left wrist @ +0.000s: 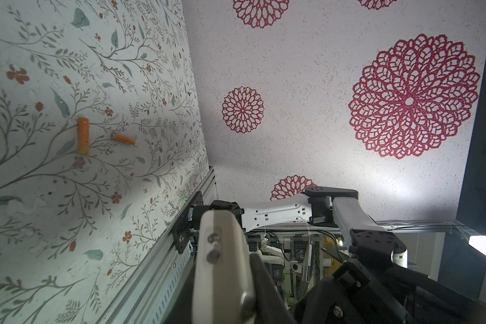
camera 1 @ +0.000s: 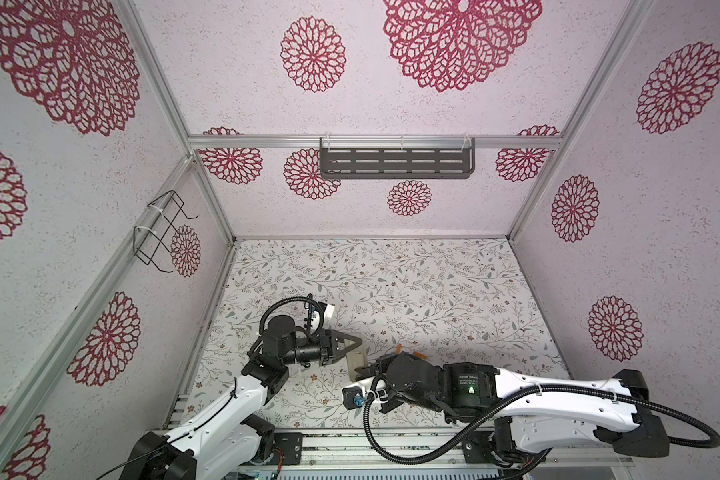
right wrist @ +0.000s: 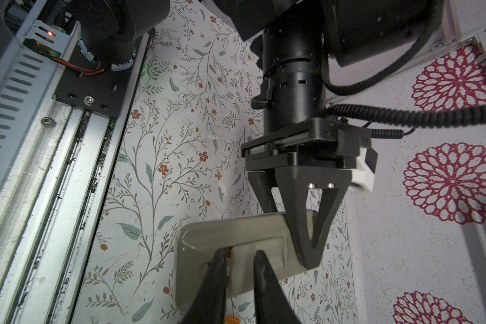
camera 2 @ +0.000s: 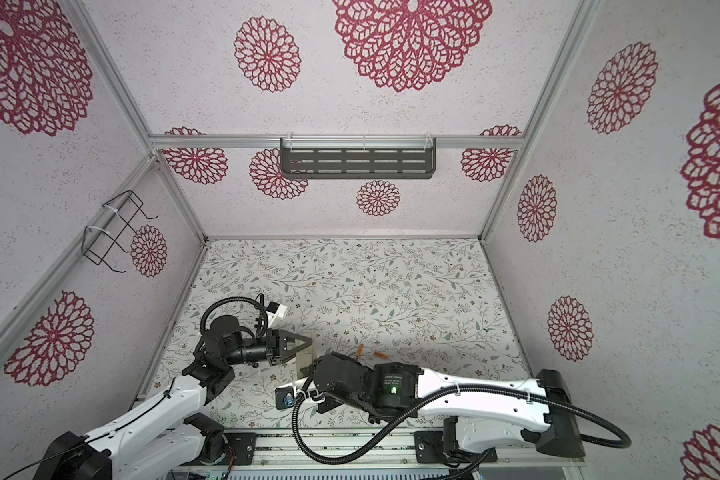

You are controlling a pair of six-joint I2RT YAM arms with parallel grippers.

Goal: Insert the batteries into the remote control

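Two orange batteries (left wrist: 83,139) (left wrist: 123,138) lie loose on the floral table, in both top views just behind my right arm (camera 1: 399,348) (camera 2: 380,355). The remote control (right wrist: 208,241) hangs above the table with its plain beige back showing. My left gripper (right wrist: 292,238) is shut on one end of it. My right gripper (right wrist: 240,251) has its jaws a narrow gap apart, in front of the pale raised cover panel (right wrist: 270,252) on the remote's back. A sliver of orange (right wrist: 230,249) shows at the panel's edge. In a top view both grippers meet at the remote (camera 1: 356,360).
The aluminium rail (right wrist: 68,168) with the arm bases runs along the table's near edge. Patterned walls (camera 1: 641,249) enclose the table on three sides. A dark shelf (camera 1: 395,163) and a wire rack (camera 1: 163,232) hang high on the walls.
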